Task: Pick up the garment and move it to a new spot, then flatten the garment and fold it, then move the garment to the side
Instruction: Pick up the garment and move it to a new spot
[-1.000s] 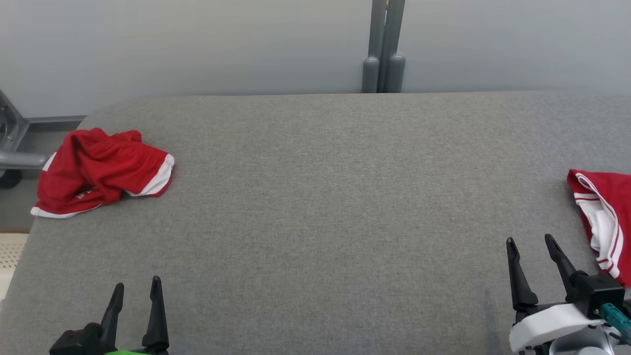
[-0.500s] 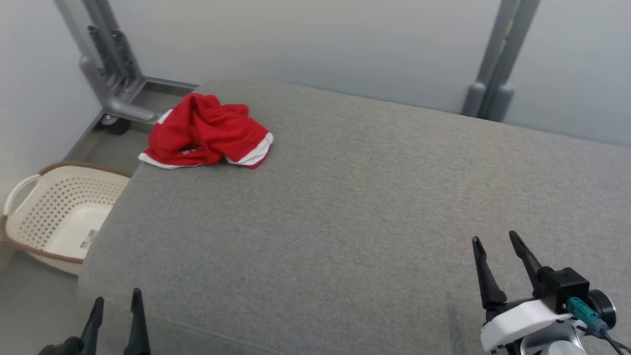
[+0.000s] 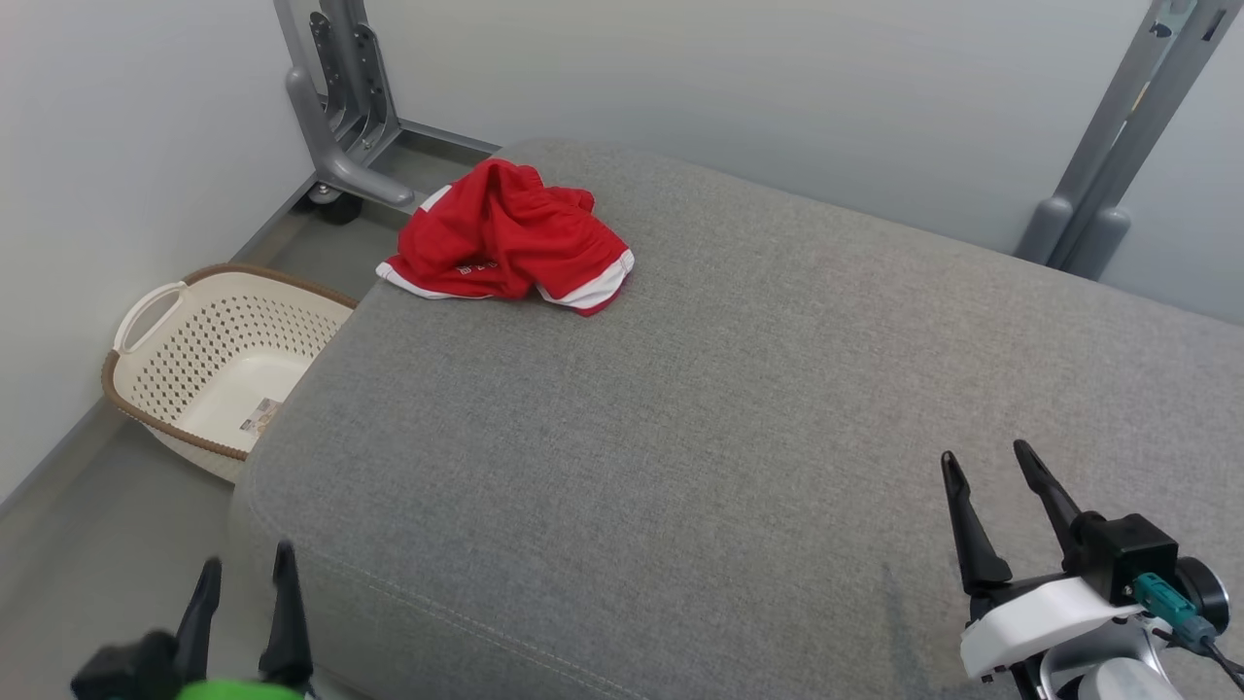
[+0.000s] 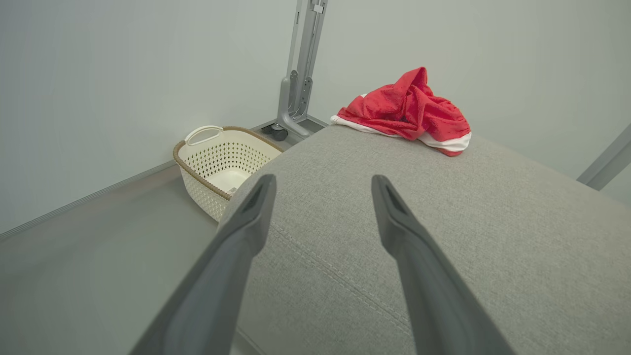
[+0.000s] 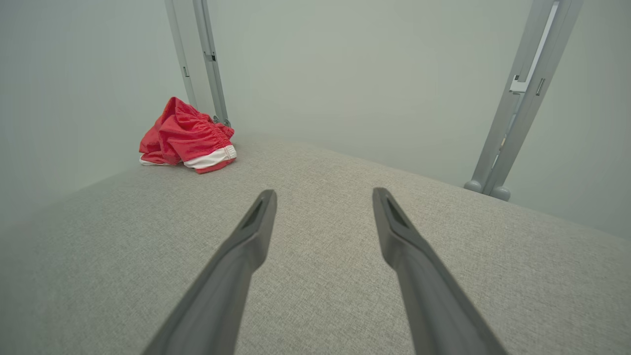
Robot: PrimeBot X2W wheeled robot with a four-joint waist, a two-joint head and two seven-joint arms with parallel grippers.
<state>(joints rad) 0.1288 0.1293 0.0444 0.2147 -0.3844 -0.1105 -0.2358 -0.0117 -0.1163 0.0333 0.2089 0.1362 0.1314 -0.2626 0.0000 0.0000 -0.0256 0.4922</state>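
A crumpled red garment with white trim lies near the far left corner of the grey padded table; it appears too in the left wrist view and the right wrist view. My left gripper hangs open past the table's near left corner, above the floor, far from the garment. My right gripper stands open over the table's near right part with nothing between its fingers.
A cream perforated laundry basket sits on the floor left of the table, seen again in the left wrist view. Grey metal stand legs rise behind the garment, and another post at the back right. Walls close the far and left sides.
The head camera has swung left, so the whole picture shifted: the second red garment at the right edge left view and the basket came in. Both grippers stay open.
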